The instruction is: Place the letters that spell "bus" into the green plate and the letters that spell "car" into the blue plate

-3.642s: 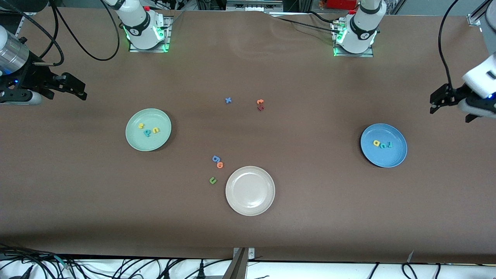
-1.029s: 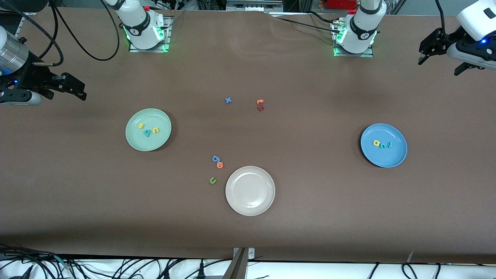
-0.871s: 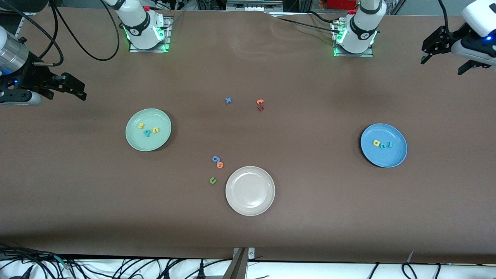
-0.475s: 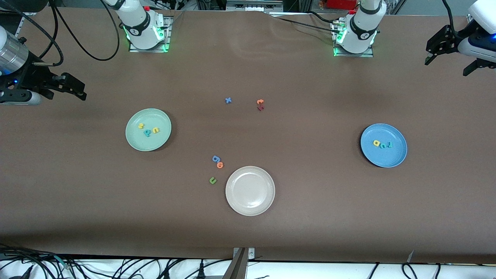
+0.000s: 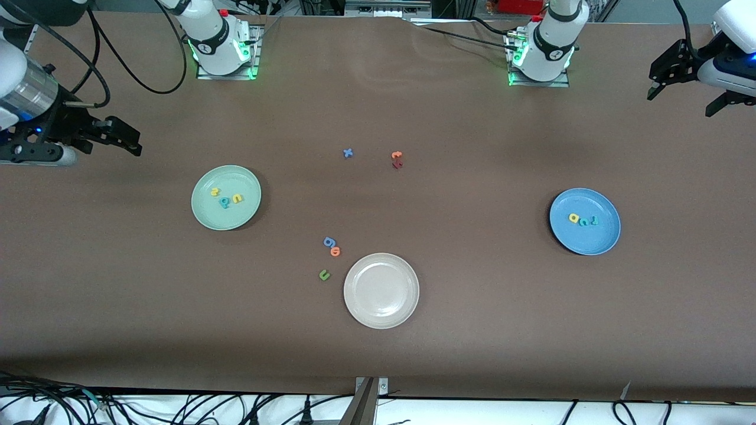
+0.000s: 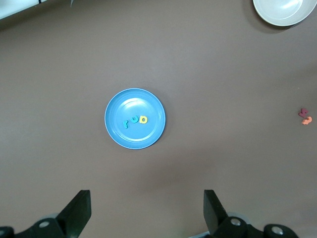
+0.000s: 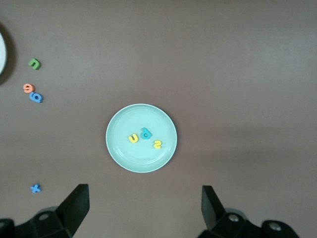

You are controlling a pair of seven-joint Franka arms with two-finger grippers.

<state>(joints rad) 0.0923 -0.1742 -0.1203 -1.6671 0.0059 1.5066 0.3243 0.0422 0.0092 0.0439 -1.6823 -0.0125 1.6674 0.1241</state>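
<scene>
Green plate (image 5: 204, 206) holding the teal b (image 5: 225, 202), yellow u (image 5: 237, 198) and yellow s (image 5: 215, 191); blue plate (image 5: 596, 236) holding the yellow a (image 5: 573, 218), teal c (image 5: 584, 222) and teal r (image 5: 594, 220). Right gripper (image 5: 121, 137) and left gripper (image 5: 661, 74) raised at the table ends, fingers spread wide, empty, well apart from both plates.

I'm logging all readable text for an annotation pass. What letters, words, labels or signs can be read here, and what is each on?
"u", "b", "s": foam letters in the green plate.
"r", "c", "a": foam letters in the blue plate.
"g", "o", "u", "x", "t": loose letters on the table.
Dark red letter beside the "t": unreadable.
Round marks on the arm bases: too small.
</scene>
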